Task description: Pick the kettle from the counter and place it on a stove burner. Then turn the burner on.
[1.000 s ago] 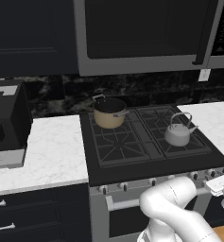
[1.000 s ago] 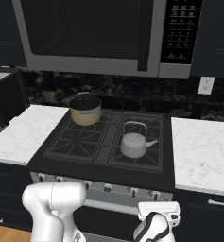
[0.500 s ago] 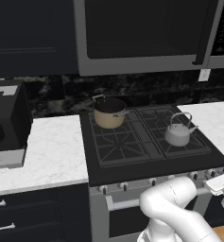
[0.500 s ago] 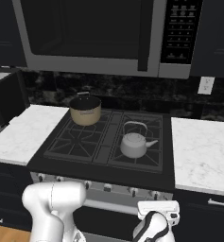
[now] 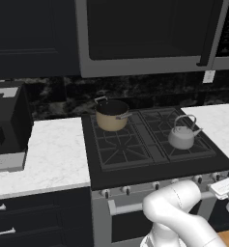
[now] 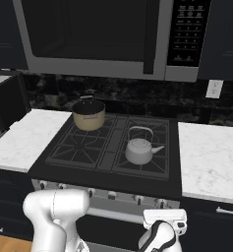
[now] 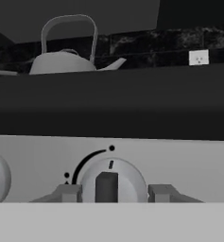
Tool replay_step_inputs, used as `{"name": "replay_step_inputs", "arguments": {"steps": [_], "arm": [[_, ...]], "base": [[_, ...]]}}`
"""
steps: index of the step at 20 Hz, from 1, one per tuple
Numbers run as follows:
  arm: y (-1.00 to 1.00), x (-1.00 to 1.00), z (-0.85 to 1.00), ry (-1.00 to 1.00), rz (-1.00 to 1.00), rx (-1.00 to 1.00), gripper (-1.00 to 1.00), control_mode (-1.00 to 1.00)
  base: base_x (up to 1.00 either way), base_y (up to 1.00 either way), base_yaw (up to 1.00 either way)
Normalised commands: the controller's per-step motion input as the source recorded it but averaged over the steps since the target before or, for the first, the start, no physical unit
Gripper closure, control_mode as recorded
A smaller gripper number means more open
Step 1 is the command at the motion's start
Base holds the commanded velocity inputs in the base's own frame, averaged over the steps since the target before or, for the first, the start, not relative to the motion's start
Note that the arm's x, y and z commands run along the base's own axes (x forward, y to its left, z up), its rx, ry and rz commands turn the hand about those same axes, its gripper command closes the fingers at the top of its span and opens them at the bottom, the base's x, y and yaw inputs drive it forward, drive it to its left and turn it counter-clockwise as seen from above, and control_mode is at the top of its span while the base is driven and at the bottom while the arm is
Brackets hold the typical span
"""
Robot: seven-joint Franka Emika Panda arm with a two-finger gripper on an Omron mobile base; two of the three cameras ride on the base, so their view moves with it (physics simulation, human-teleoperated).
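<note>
The kettle is seen upright on the front right stove burner of the black cooktop, resting on the matte cast-iron grid grate. It's a squat, rounded body in smooth silver-grey metal, w/ a thin wire handle arched over the lid. The short tapered spout is pointed toward the right edge of the cooktop, slightly to the front; the spout-to-body axis is laid roughly parallel to the front edge. In the left base view the kettle is shown the same way.

A tan pot w/ dark inside and side handles is set on the back left burner, well apart from the kettle. The counter, flat white marble-look w/ faint grey veins, is seen at both sides of the stove.

In the hand view the gripper is held at a round silver knob w/ a dark raised bar, on the stove's pale front panel. The two dark fingertips are spread apart, one at each side of the knob; contact can't be told. The kettle is visible above, past the cooktop's front edge.
</note>
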Motion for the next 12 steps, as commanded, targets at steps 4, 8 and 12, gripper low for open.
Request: {"name": "replay_step_inputs", "arguments": {"steps": [4, 8, 12], "arm": [[0.0, 0.0, 0.0, -0.17, 0.06, -0.15, 1.0, -1.0], [0.0, 0.0, 0.0, -0.26, 0.19, -0.27, 1.0, -1.0], [0.0, 0.0, 0.0, -0.24, 0.22, -0.29, 1.0, -1.0]], "base": [[0.0, 0.0, 0.0], [0.0, 0.0, 0.0], [0.0, 0.0, 0.0]]}}
